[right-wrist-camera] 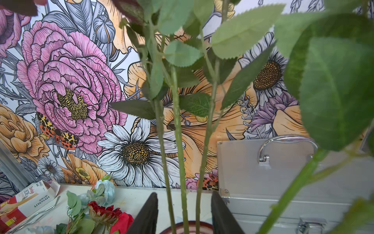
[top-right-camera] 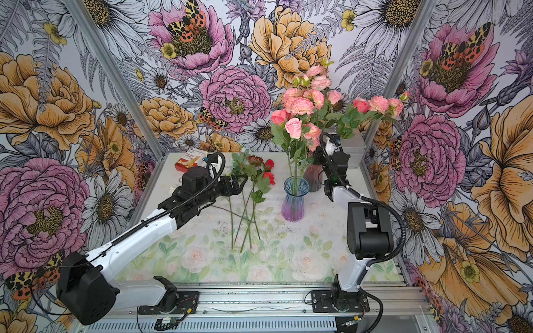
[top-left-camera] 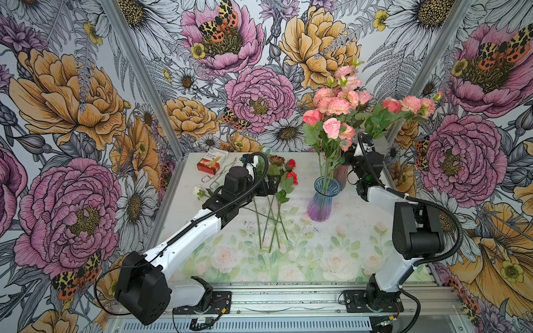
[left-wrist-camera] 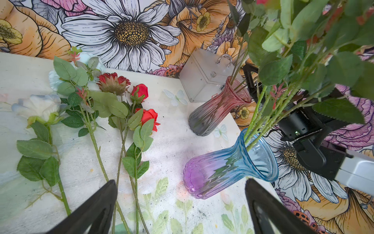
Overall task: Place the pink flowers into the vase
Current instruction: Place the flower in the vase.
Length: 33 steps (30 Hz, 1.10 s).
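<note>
**Pink flowers upright in two vases; right jaws loose around three stems**

Flower-print wallpaper (top-left-camera: pixel 259 95) closes the cell in on three sides, and the table (top-left-camera: pixel 354 239) wears a pale rose-patterned mat. The pink flowers (top-left-camera: pixel 337 105) rise as a tall bunch at the back right. Several of them drop into the blue vase (top-left-camera: pixel 321 201) and three into the pink vase (top-left-camera: pixel 341 174) just behind it. Some blooms lean out sideways toward the wall. Which vase the task means, I cannot tell.

The right gripper (right-wrist-camera: pixel 184 194) sits just above the pink vase's rim. Its jaws are partly apart and three stems (right-wrist-camera: pixel 178 141) run up between them. There is a gap on each side, so it seems to grip nothing. The left gripper (left-wrist-camera: pixel 181 182) hangs spread wide and empty over the red flowers (left-wrist-camera: pixel 148 116) lying on the table, with the white rose (top-left-camera: pixel 197 190) near them.

These look like artificial flowers: light, but top-heavy on long thin stems that are probably stiff and a little springy. The best hold is likely on bare stem below the lowest leaves, where the jaws can close flat. A hold higher up would crush leaves and let the stem slip or twist. Both vases look like glass and narrow at the neck. Dragging a stem sideways or snagging a leaf on the rim could tip one, so a lift should go straight up.
</note>
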Available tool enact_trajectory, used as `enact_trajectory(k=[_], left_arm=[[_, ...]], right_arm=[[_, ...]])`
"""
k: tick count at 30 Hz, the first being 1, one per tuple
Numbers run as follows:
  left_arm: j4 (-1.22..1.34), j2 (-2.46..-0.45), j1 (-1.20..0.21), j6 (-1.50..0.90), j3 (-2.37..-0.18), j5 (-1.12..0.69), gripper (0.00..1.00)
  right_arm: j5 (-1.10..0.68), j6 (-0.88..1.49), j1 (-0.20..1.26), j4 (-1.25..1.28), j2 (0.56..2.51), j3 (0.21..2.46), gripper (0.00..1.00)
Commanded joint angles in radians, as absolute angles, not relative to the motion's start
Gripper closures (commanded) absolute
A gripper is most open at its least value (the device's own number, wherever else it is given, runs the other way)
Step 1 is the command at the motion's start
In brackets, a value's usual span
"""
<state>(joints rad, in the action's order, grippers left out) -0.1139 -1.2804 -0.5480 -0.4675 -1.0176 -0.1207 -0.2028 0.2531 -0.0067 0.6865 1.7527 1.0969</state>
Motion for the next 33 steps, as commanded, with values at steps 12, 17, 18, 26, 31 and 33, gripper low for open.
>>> enact_trajectory(k=[12,17,18,26,31,33], left_arm=[[-0.259,-1.23,-0.479,-0.511,-1.058,-0.066,0.01],[-0.326,-1.252,-0.425,-0.553,-1.073,-0.074,0.02],[-0.335,-1.252,-0.42,-0.558,-1.075,-0.074,0.01],[-0.436,-1.267,-0.373,-0.6,-1.089,-0.098,0.01],[-0.501,-1.28,-0.327,-0.612,-1.094,-0.144,0.02],[-0.506,-1.266,-0.327,-0.611,-1.089,-0.145,0.01]], right_arm=[[-0.159,0.218,-0.004,0.609,1.619,1.132,0.24],[-0.15,0.212,-0.002,0.585,1.567,1.123,0.15],[-0.144,0.208,-0.003,0.575,1.555,1.121,0.12],[-0.054,0.192,-0.003,0.47,1.422,1.093,0.01],[0.014,0.157,-0.012,0.369,1.373,1.109,0.01],[0.021,0.152,-0.019,0.347,1.349,1.107,0.01]])
